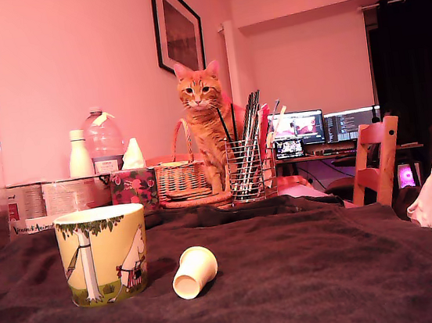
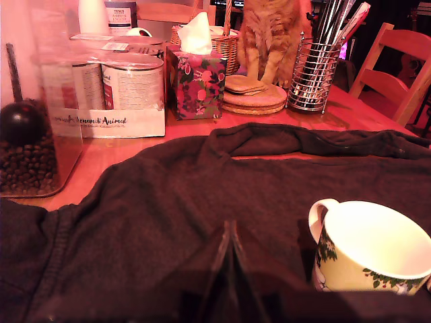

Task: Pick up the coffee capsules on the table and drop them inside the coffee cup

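The coffee cup (image 1: 104, 254), a yellow-green mug with a white tree trunk and a white figure printed on it, stands on the dark brown cloth of the table (image 1: 309, 276) at the exterior view's left. One cream-white coffee capsule (image 1: 194, 271) lies on its side just to the mug's right, narrow end toward the camera. In the wrist view the mug (image 2: 370, 249) shows its pale inside and its handle. My gripper (image 2: 231, 232) hangs over bare cloth beside the mug, fingers pressed together with nothing between them. The capsule is out of the wrist view, and the gripper is out of the exterior view.
Behind the cloth sit an orange cat (image 1: 207, 123), a wire pen holder (image 1: 248, 169), a wicker basket (image 1: 180, 178), a floral tissue box (image 2: 196, 84), stacked coasters (image 2: 252, 94), cans (image 2: 131, 84) and a container of dry cat food. A wooden chair (image 1: 377, 157) stands at the exterior view's right.
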